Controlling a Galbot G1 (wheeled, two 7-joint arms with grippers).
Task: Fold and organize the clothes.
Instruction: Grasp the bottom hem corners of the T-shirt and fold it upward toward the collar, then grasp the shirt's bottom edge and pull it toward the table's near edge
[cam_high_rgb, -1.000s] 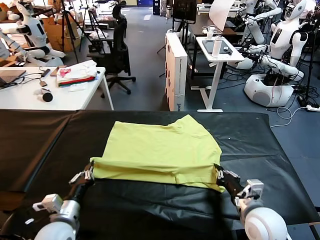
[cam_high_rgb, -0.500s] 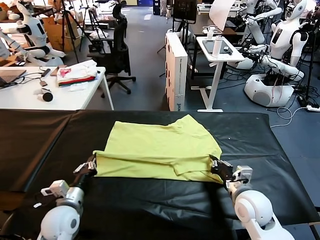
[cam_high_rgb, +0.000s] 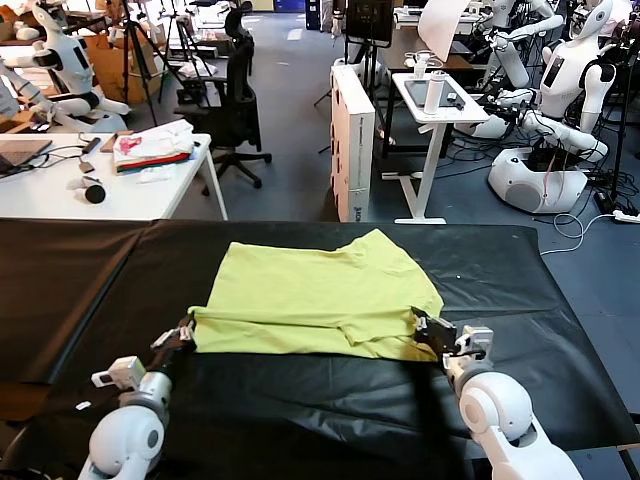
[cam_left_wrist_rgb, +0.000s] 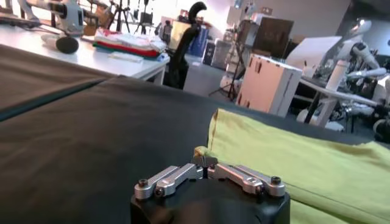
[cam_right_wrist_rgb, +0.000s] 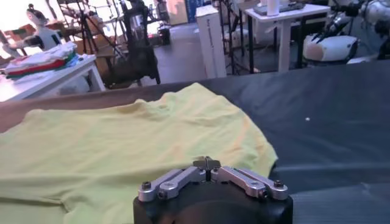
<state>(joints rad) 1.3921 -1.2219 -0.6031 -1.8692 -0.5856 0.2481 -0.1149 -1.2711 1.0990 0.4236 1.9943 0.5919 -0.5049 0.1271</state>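
T-shirt (cam_high_rgb: 320, 296) lies mid-tabletop, near hem folded over. My left gripper (cam_high_rgb: 181, 336) and right gripper (cam_high_rgb: 432, 333) sit at the fold's corners; grip state unclear. First fold apparently laid; next, back off and regrasp.

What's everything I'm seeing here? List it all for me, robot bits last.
T-shirt: one, lime yellow-green, partly folded, middle of the table.
Table cover: one, black, spread under the shirt.
Side desk: one, white, far left, carrying a fabric pile, white and pink.
Office chair: one, black, behind the desk.
Other robots: several, white, in the background.
Left tool: one, silver, at the shirt's near left corner.
Right tool: one, silver, at the shirt's near right corner.
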